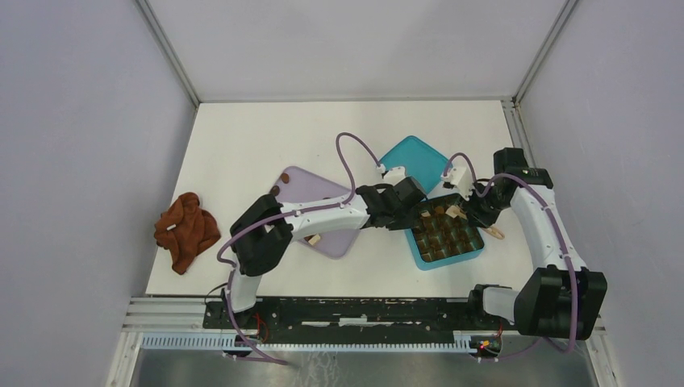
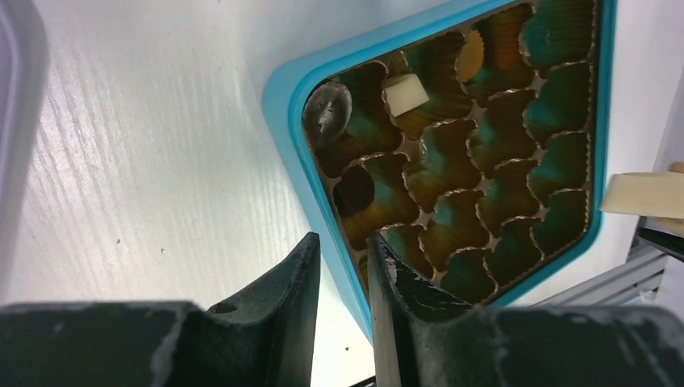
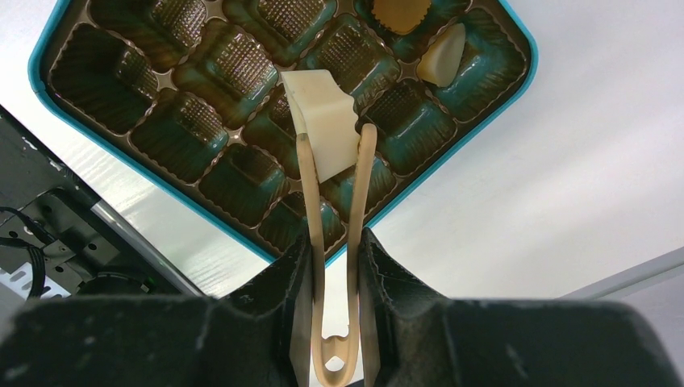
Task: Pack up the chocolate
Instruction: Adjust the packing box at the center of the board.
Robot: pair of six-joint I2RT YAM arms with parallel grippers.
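Note:
The teal box [image 1: 421, 258] with its brown moulded tray lies at right centre. Its pockets hold a dark round chocolate [image 2: 353, 187], a grey-dusted round one [image 2: 328, 109], a cream piece [image 2: 406, 91] and a tan one [image 2: 470, 55]. My left gripper [image 2: 343, 239] straddles the box's near wall [image 2: 282, 105], one finger outside and one inside, part open. My right gripper [image 3: 335, 242] is shut on beige tongs [image 3: 364, 177]. The tongs pinch a cream-white chocolate [image 3: 327, 121] just above the tray's middle pockets. More chocolates [image 1: 278, 184] lie on the lilac tray [image 1: 327, 243].
The teal lid [image 1: 411, 157] lies behind the box. A rust-brown cloth lump [image 1: 185, 230] sits at the far left. My left arm stretches across the lilac tray. The metal rail [image 1: 323, 310] runs along the near edge.

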